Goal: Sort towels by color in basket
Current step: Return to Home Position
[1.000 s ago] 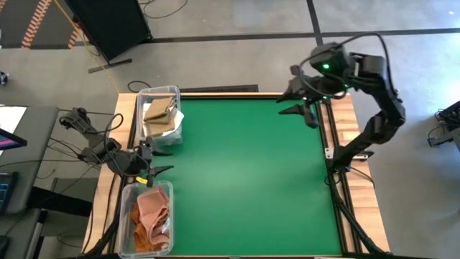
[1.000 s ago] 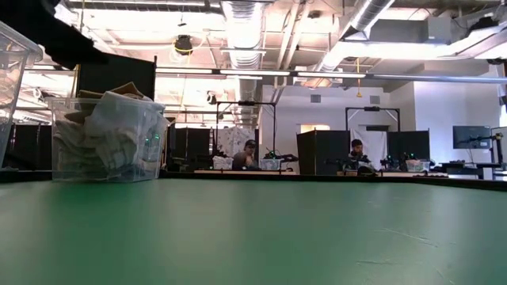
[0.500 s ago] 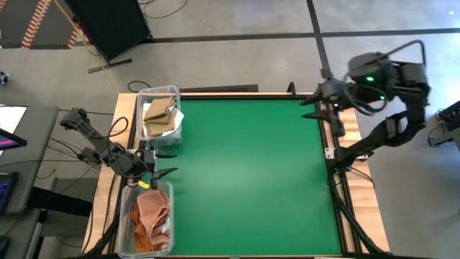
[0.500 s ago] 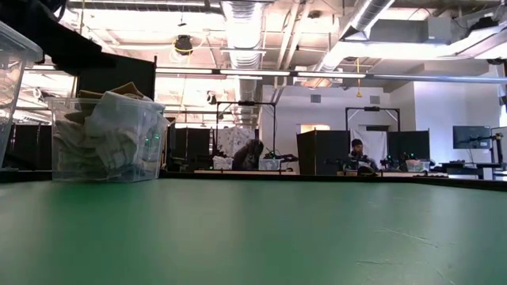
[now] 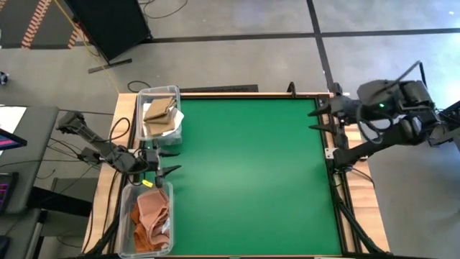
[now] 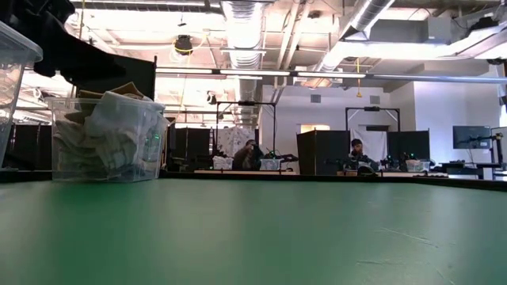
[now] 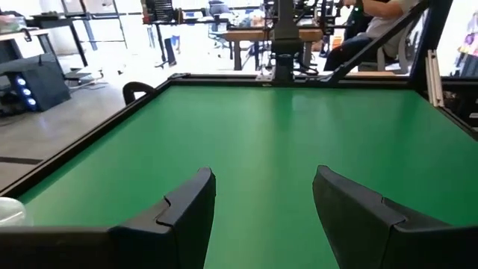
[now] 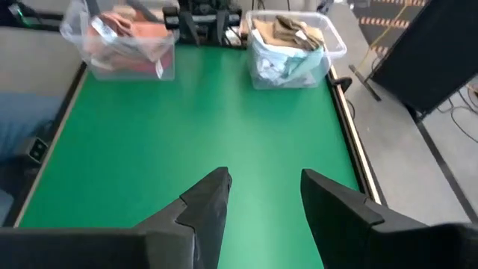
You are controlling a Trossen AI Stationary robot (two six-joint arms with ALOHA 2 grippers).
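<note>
Now, from above, the left arm lies folded low along the desk's left edge. The left gripper sits between the two bins, its fingers spread wide with nothing in them. The right arm is drawn back past the right edge, elbow bent. The right gripper points inward over the border, gaping and empty. The tan and white towels fill the clear bin at the left edge. The salmon and rust towels lie in the second clear bin just beyond the left gripper.

Level with the desk, the clear bin stands at the left with the tan and white towels packed inside. People sit at benches far behind.

Past the left wrist, the left gripper holds its two fingers far apart over bare green desk.

Past the right wrist, the right gripper is likewise wide and empty above the desk. Across it stand the clear bin of tan and white towels and the second clear bin of salmon and rust towels, well apart from this gripper
</note>
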